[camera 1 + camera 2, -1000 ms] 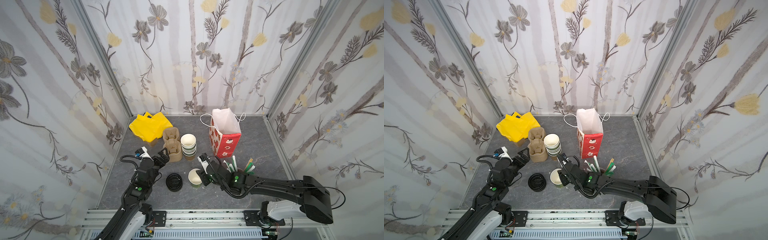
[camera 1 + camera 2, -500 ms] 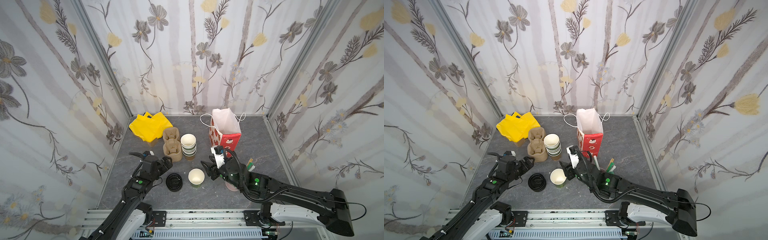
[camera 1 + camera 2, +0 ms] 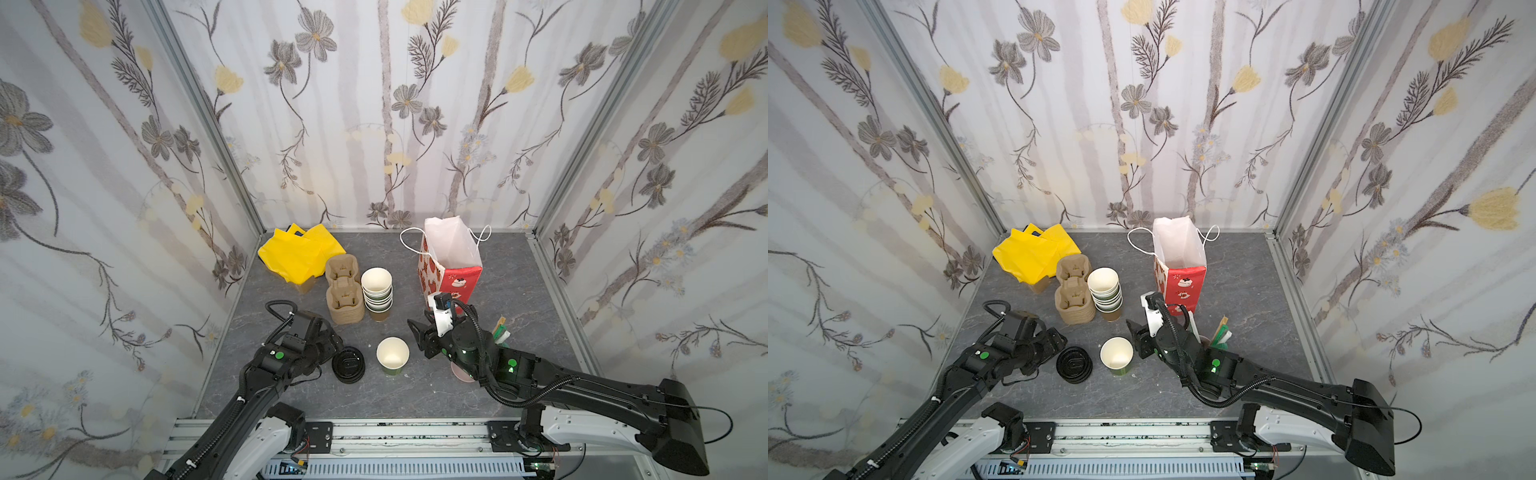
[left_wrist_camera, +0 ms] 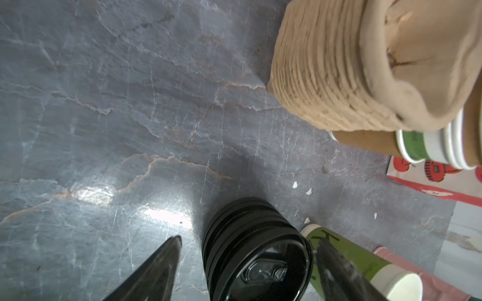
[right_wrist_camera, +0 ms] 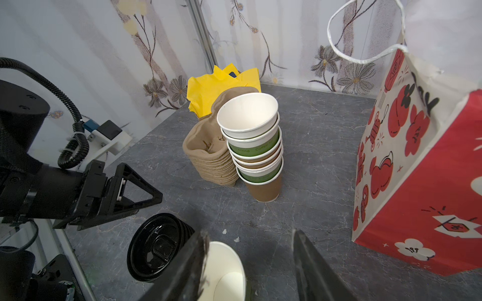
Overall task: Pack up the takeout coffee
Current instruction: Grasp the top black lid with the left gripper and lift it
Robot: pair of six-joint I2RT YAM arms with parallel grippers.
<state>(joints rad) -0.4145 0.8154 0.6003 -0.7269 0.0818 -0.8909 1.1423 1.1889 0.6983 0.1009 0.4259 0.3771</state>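
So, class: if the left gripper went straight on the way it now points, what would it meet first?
Most likely the stack of black lids, lying between the left gripper's open fingers; the lidless green cup stands just beyond. Height is unclear.

Bright, even lighting is recorded; glare is noted on the tabletop (image 4: 91, 194) in the left wrist view.

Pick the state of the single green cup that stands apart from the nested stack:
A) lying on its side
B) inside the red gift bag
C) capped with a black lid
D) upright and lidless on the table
D: in both top views the single green cup stands upright on the table with its white inside showing, and the stack of black lids sits beside it.
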